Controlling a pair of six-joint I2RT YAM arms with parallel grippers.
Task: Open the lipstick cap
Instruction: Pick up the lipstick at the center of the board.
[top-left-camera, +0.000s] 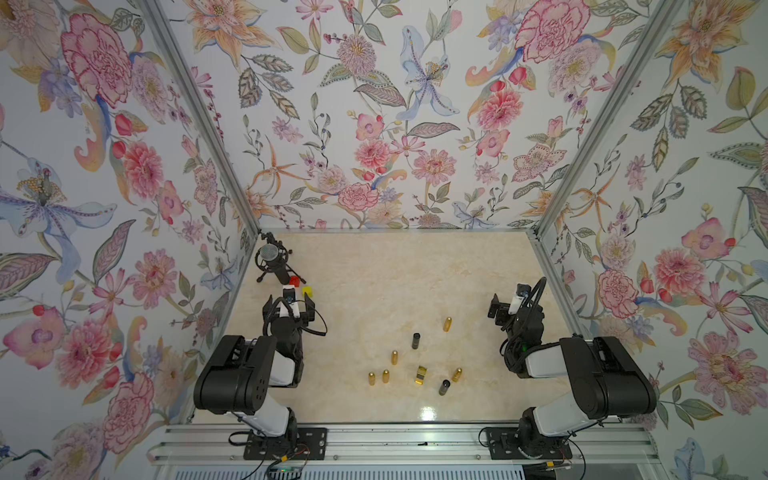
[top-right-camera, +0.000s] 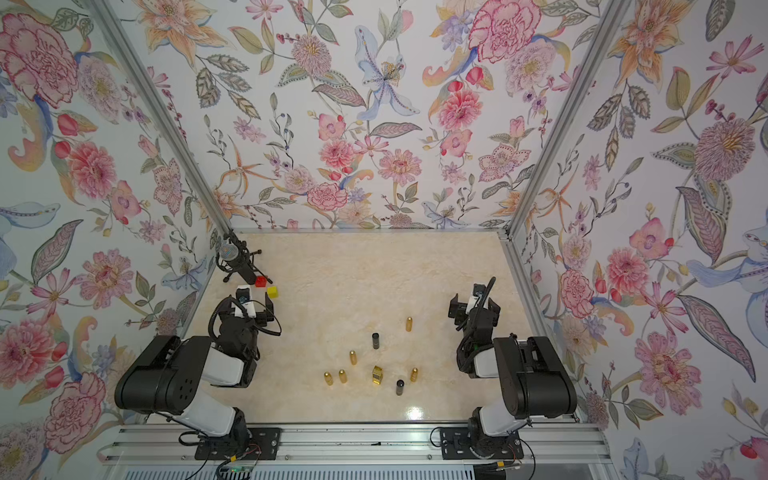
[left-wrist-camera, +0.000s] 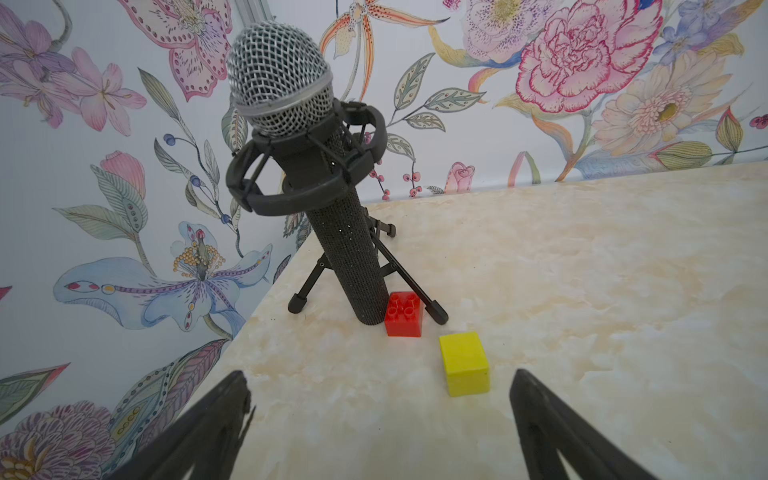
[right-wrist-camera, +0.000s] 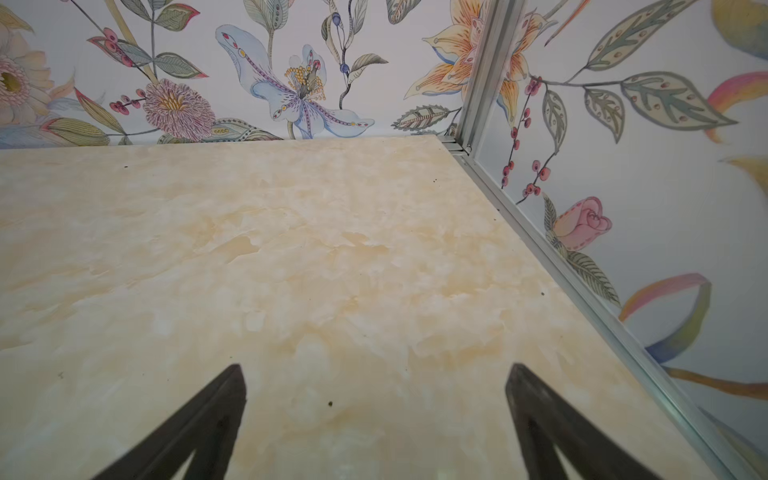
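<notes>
A marbled table (top-left-camera: 374, 270) is seen in both top views. The left gripper (left-wrist-camera: 378, 374) and right gripper (right-wrist-camera: 374, 365) are spread wide with nothing gripped. A mic (left-wrist-camera: 278, 79) is set in the far left corner, and lipsticks (top-left-camera: 394, 357) are clustered near mid-table, well apart from both grippers.

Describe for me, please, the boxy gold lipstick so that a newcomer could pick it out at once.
On the beige marble table, find the scatter of small tubes near the front edge. The boxy gold lipstick sits amid them, beside a black tube. It alone has flat faces; its neighbours are rounded gold or black cylinders.
</notes>
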